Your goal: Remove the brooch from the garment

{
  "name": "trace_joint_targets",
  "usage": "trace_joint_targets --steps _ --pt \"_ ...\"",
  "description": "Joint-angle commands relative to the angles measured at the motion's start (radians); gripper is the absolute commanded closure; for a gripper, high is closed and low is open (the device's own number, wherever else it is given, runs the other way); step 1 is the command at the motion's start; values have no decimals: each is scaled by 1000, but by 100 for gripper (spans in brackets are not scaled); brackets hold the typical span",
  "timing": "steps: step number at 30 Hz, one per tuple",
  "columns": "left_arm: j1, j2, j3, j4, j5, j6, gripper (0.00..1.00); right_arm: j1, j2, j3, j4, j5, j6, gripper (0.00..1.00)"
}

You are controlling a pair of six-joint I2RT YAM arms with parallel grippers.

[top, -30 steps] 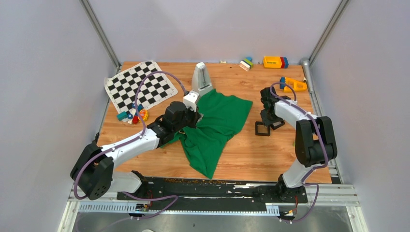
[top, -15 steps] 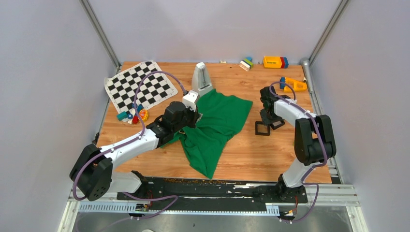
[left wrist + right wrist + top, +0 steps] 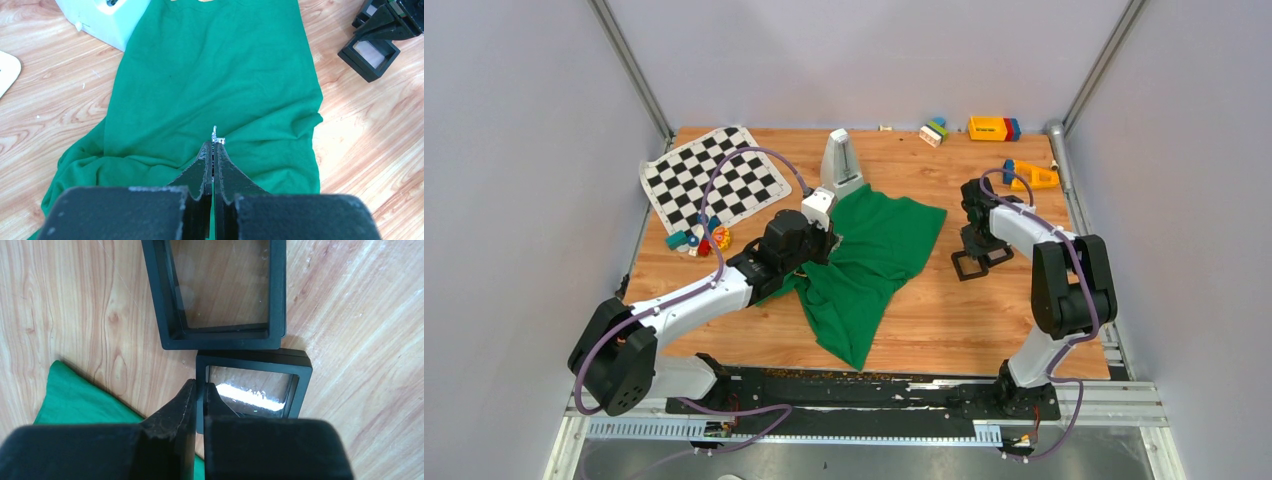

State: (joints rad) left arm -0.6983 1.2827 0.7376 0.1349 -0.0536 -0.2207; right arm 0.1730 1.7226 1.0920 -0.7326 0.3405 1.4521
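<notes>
Right gripper (image 3: 200, 388) has clamped onto the wall of the nearer black frame (image 3: 252, 356), turning it slightly beside the 2nd frame (image 3: 222, 342), while the left gripper (image 3: 214, 149) stays pinched shut over the green garment (image 3: 210, 65) spread on the table (image 3: 50, 100).

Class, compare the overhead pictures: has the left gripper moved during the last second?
No. The left gripper remains above the garment at its left edge, the same short way below the white metronome as before.
</notes>
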Motion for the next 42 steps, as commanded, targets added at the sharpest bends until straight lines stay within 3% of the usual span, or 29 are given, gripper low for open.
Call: trace_joint_targets --steps 1,7,16,21,25,28,36,42 --pt "-3 -28 2 15 -8 23 100 -6 -50 28 14 -18 -20 100" --pt "-3 -19 5 19 18 24 100 -3 -130 10 82 -156 -163 100" --pt "-6 -18 -8 64 116 28 100 1 -376 -291 587 -656 -540 100" --pt "-24 -47 -33 116 144 48 100 2 -462 -311 590 -801 -648 100" --pt "-47 -75 -58 155 128 72 100 11 -508 -306 547 -831 -718 100" --pt "-87 -102 -101 228 105 120 100 10 -535 -354 638 -959 -763 100" --pt "-185 -87 -223 496 97 298 100 10 -423 -525 1097 -1402 -701 100" --pt "-191 -34 -304 668 94 401 100 36 -249 -542 1337 -1479 -595 100"
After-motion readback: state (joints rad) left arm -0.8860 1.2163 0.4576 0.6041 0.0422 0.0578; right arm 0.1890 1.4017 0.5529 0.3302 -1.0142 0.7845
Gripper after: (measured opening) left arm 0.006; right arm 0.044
